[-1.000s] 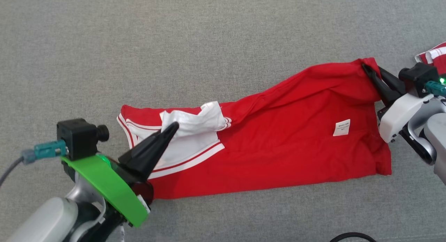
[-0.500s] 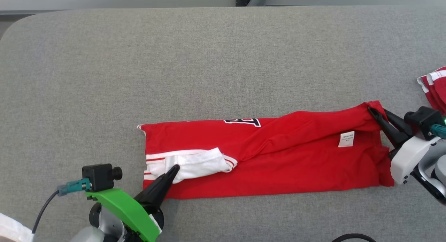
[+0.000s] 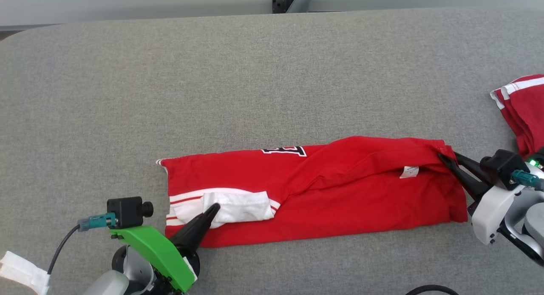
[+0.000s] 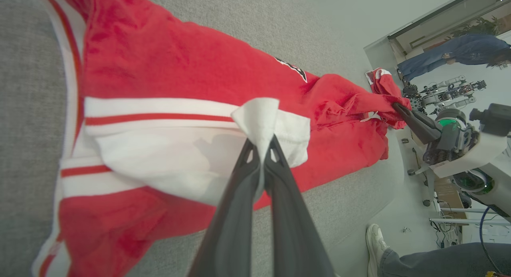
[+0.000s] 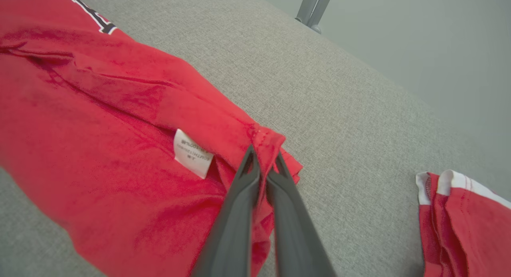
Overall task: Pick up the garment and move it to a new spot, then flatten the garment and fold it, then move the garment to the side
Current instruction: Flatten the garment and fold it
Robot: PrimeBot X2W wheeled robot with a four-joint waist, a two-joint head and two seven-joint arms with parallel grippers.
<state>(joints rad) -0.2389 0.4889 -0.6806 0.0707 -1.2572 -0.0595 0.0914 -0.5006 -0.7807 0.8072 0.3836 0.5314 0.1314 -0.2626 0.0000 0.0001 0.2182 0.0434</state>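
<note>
A red garment [image 3: 340,197] with white sleeve trim lies folded lengthwise across the grey table, black lettering showing at its far edge. My left gripper [image 3: 212,209] is shut on the white sleeve [image 4: 259,113] at the garment's left end. My right gripper [image 3: 444,158] is just starting to open on the red hem corner [image 5: 265,143] at the right end. A small white care label [image 5: 191,153] sits just left of the right fingers. The cloth rests low on the table between both grippers.
A second red and white garment [image 3: 520,103] lies at the table's right edge [image 5: 463,213]. The grey table [image 3: 255,82] stretches wide behind the garment. A person's shoe and leg [image 4: 403,253] stand beside the table, and another person [image 4: 451,55] is far off.
The head camera rose and shifted, revealing the table's far edge. The garment dropped flat, its upper layer folded down toward me; both grippers moved nearer, the left also lower and still shut on the cloth, the right just starting to open.
</note>
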